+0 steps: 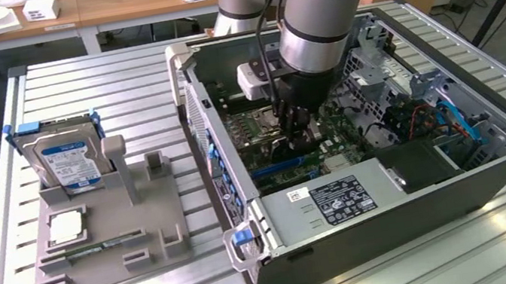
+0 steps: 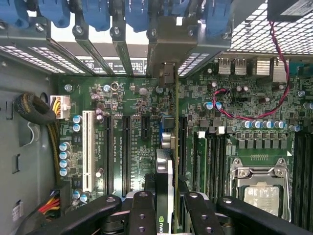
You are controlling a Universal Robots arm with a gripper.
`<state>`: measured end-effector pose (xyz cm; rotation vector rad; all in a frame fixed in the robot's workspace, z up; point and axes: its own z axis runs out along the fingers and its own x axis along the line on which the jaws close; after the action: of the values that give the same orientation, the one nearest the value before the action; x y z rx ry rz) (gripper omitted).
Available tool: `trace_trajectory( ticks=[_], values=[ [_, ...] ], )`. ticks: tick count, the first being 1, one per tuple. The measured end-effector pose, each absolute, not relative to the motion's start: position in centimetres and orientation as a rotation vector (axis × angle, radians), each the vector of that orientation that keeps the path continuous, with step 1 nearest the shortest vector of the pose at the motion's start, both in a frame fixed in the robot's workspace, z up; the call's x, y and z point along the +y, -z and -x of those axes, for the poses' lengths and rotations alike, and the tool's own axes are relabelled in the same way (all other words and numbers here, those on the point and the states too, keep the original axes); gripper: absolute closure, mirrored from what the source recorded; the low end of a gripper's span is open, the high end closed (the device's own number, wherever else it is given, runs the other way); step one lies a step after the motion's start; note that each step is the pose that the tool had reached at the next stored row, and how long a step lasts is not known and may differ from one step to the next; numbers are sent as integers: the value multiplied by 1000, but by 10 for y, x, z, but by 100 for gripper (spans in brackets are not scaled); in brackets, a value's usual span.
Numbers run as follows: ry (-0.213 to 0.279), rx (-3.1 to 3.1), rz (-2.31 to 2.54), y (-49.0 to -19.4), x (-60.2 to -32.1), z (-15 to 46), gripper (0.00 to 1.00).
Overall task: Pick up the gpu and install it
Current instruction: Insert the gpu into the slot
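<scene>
While gripper (image 2: 165,198) clamps gpu (image 2: 164,169) edge-on to motherboard (image 2: 128,98), red wires (image 2: 244,115), CPU socket (image 2: 259,192) nearby.

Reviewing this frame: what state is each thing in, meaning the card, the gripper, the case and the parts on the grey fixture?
gpu: gripped, edge-on above the motherboard slots; whether it is seated cannot be told.
gripper: shut on the gpu, down inside the case.
computer case: lying on its side, side panel off.
hard drive: standing upright in the fixture.
memory stick: standing on its long edge in the fixture.
</scene>
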<state>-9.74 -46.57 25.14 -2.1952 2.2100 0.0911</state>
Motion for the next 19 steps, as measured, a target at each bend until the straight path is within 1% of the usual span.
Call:
trace_trajectory(
  ticks=[19],
  values=[
    [-91,2208,2193,-249,-466,99,73]
  ],
)
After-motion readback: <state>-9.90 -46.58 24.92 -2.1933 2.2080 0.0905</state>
